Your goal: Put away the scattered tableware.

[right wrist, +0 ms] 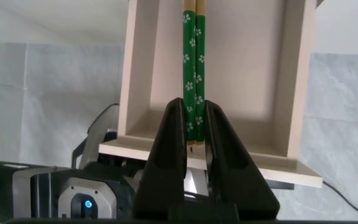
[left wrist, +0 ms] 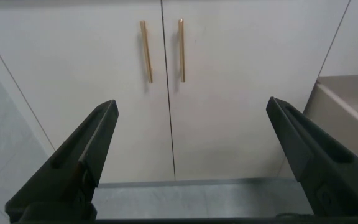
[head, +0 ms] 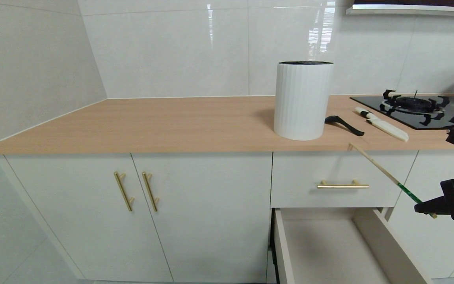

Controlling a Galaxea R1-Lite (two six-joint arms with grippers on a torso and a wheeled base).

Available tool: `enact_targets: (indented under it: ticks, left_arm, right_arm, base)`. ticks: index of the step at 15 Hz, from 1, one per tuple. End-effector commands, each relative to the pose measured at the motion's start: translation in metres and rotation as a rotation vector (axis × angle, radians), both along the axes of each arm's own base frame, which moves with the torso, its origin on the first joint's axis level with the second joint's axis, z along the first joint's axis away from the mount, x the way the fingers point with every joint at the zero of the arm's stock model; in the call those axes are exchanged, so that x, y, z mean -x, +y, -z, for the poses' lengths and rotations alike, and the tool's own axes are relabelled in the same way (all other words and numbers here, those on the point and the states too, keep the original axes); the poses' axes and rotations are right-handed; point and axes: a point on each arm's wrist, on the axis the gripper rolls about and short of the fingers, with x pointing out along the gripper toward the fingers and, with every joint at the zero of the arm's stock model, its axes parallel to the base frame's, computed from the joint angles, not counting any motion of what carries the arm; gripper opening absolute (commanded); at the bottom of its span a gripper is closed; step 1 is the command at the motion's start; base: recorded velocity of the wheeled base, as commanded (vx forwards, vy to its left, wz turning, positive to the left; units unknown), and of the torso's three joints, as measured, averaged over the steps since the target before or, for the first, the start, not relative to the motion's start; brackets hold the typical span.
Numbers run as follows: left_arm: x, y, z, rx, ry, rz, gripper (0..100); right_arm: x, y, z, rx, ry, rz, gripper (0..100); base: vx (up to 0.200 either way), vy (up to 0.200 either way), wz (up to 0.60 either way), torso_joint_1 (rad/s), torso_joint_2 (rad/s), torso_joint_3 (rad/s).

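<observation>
Right wrist view: two chopsticks (right wrist: 191, 68) in right pincer (right wrist: 194, 111), one open drawer (right wrist: 247, 74)

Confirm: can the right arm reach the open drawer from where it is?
Likely yes. The right gripper, shut on the chopsticks, hangs just off the right side of the open drawer, and nothing stands between them.

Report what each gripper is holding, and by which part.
The right gripper holds a pair of chopsticks, clamped at their green flower-patterned end. The left gripper is open and holds nothing.
</observation>
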Motion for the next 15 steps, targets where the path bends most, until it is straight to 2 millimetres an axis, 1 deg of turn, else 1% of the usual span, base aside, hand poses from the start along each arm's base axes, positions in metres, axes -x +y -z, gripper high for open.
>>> enact_targets:
  ticks: [1, 6, 9, 11, 13, 14, 15]
  left_arm:
    - [0.000, 0.000, 0.000, 0.000, 0.001, 0.000, 100]
    - [0.000, 0.000, 0.000, 0.000, 0.001, 0.000, 100]
    - [0.000, 0.000, 0.000, 0.000, 0.001, 0.000, 100]
    - [0.000, 0.000, 0.000, 0.000, 0.001, 0.000, 100]
    - [0.000, 0.000, 0.000, 0.000, 0.001, 0.000, 100]
    - [0.000, 0.000, 0.000, 0.000, 0.003, 0.000, 100]
    - [0.000, 0.000, 0.000, 0.000, 0.003, 0.000, 100]
  right_arm:
    - [-0.001, 0.002, 0.003, 0.002, 0.007, -0.010, 0]
    - [-0.002, 0.003, 0.006, 0.018, 0.013, -0.026, 0]
    - [-0.004, 0.005, 0.013, 0.035, 0.038, -0.053, 0]
    - [-0.001, 0.013, 0.019, 0.045, 0.060, -0.101, 0]
    - [0.001, 0.025, 0.033, 0.087, 0.109, -0.199, 0]
    - [-0.005, 0.031, 0.045, 0.111, 0.169, -0.223, 0]
    - [-0.010, 0.034, 0.051, 0.119, 0.203, -0.231, 0]
  base:
    - [0.000, 0.000, 0.00, -0.124, 0.37, 0.256]
    - [0.000, 0.000, 0.00, -0.119, 0.41, 0.288]
    - [0.000, 0.000, 0.00, -0.030, 0.12, 0.075]
    - [0.000, 0.000, 0.00, 0.000, 0.00, 0.000]
    - [0.000, 0.000, 0.00, 0.000, 0.00, 0.000]
    - [0.000, 0.000, 0.00, 0.000, 0.00, 0.000]
    - [0.000, 0.000, 0.00, 0.000, 0.00, 0.000]
